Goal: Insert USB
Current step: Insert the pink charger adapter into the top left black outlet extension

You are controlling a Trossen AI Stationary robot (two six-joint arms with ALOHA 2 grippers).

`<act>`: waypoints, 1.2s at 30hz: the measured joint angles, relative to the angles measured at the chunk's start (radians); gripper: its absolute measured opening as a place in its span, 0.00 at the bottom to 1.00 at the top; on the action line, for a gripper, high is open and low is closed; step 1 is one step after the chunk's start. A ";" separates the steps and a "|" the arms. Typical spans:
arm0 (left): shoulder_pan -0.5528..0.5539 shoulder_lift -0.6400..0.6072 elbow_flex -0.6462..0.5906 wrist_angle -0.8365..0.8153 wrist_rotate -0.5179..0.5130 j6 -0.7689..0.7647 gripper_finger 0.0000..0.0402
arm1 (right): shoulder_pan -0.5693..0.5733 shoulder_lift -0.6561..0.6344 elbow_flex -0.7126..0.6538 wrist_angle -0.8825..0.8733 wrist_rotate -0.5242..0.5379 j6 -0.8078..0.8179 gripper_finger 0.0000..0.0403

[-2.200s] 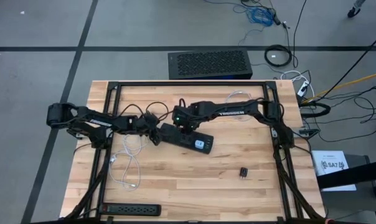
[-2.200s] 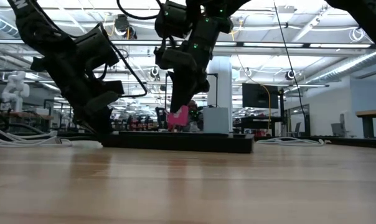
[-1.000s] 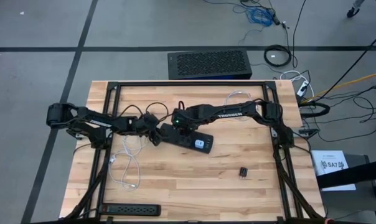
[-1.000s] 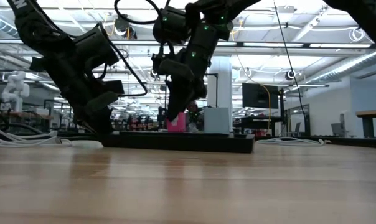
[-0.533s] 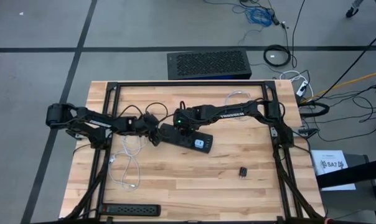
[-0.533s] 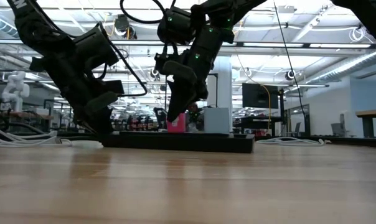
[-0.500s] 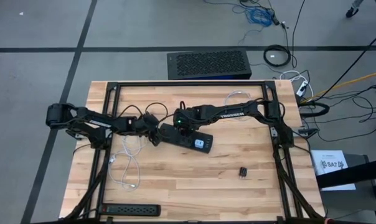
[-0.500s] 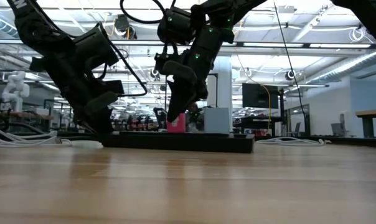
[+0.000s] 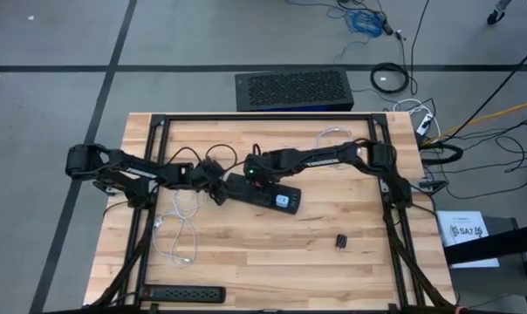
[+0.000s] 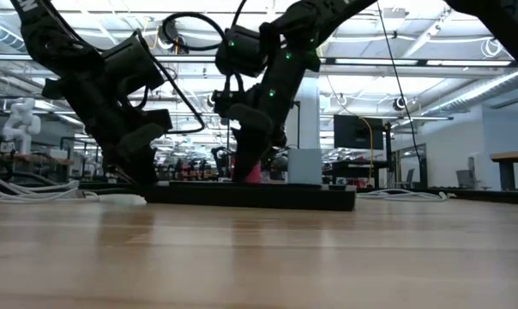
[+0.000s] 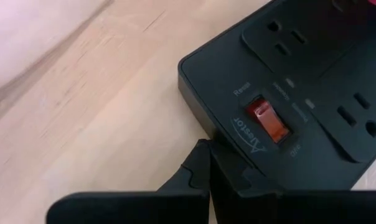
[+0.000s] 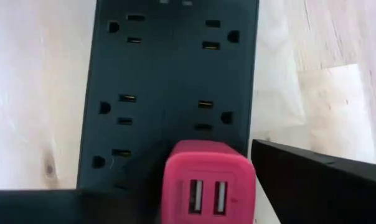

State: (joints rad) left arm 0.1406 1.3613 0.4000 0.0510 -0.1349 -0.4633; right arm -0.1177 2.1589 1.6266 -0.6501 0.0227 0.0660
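Note:
A black power strip lies flat in the middle of the table. A pink charger with two USB ports stands plugged into it, ports up. My right gripper is open above the charger and points down, with one finger on each side of it. In the low view only the charger's lower part shows under that gripper. My left gripper is shut at the strip's switch end, by the red switch. My left gripper has its shut fingertips against the strip's side wall, just beside the red switch. It comes slanting down from the table's left. The strip lies flat on the table. My right gripper stands around the pink charger; whether a finger touches it, I cannot tell.
A second power strip lies at the near left edge. A white cable coils near the left arm. A small black adapter sits to the right of the middle. Black frame rails border the table.
My right gripper has opened and let go of the pink charger. The charger now sits lower on the power strip than a second ago. The strip has slid a little along the table.

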 joint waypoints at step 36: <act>0.001 0.000 0.000 0.078 -0.040 -0.054 0.00 | 0.007 -0.172 -0.103 -0.004 -0.002 -0.030 0.00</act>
State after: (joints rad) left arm 0.1413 1.3617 0.4000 0.1294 -0.1751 -0.5171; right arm -0.1103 1.9864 1.5239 -0.6545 0.0205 0.0364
